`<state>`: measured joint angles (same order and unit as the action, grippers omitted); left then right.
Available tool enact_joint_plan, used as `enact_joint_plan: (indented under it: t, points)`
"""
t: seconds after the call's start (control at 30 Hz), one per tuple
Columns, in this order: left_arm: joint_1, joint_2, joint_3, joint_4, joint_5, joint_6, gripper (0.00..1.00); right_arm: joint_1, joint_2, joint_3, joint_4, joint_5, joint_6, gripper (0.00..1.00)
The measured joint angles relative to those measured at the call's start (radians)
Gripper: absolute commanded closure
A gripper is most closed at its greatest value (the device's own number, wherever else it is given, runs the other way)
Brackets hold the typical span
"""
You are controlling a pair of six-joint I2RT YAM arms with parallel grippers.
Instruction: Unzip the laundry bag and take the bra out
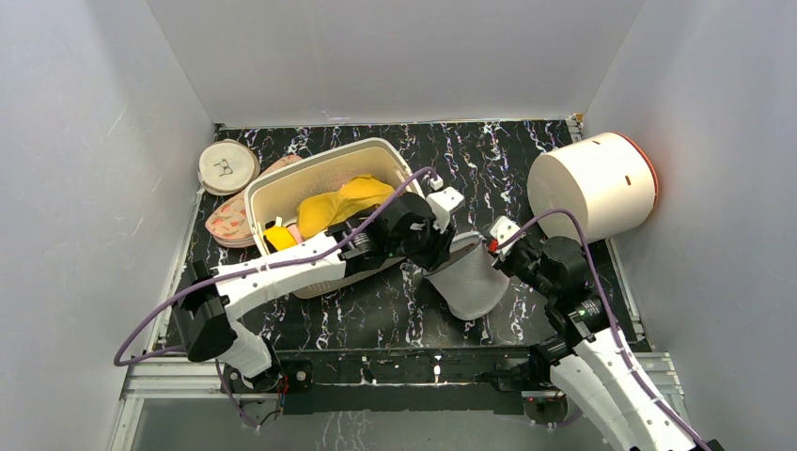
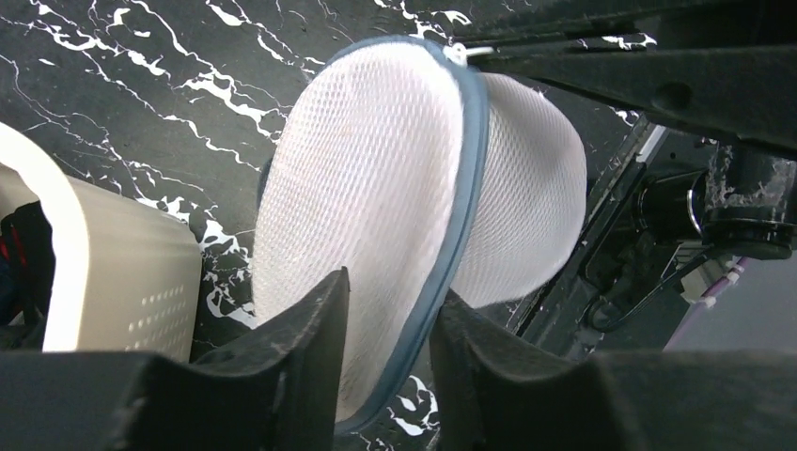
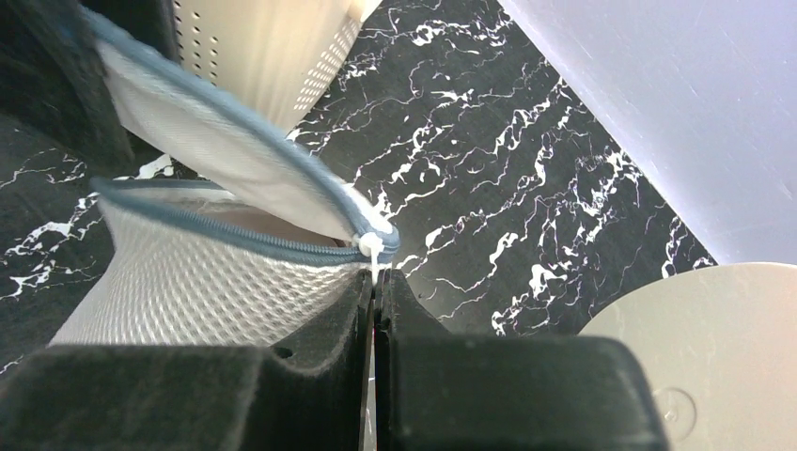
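We're seeing the mesh laundry bag held up mid-bench, just right of the white basket, with its lid partly unzipped. The right tool is pinching the white zip pull tight. The left tool is sitting apart, its fingers straddling the lid's blue rim.
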<state>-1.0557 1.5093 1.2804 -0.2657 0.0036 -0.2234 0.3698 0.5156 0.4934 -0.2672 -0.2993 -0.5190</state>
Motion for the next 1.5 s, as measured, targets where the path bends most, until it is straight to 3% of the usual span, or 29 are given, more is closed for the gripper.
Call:
enact_joint_plan:
  t: [0.17,0.3,0.47,0.7,0.93,1.5]
  points:
    - [0.0,0.055,0.051,-0.006,0.0,0.004,0.52,-0.001,-0.008,0.0,0.0,-0.022,-0.003,1.0]
    - [0.0,0.105,0.105,-0.003,-0.001,0.008,0.52,-0.001,-0.016,0.0,0.001,-0.034,-0.003,1.0]
    - [0.0,0.164,0.161,-0.003,0.0,0.018,0.58,-0.001,-0.025,0.0,0.001,-0.04,-0.003,1.0]
    - [0.0,0.212,0.202,-0.005,0.001,0.03,0.84,-0.003,-0.032,0.0,0.001,-0.039,-0.003,1.0]
    - [-0.002,0.186,0.191,-0.012,0.004,0.033,1.0,-0.003,-0.032,0.0,0.003,-0.023,-0.002,1.0]
    - [-0.006,-0.099,0.004,-0.03,0.003,0.025,1.0,0.004,0.01,0.0,0.011,0.011,0.011,1.0]
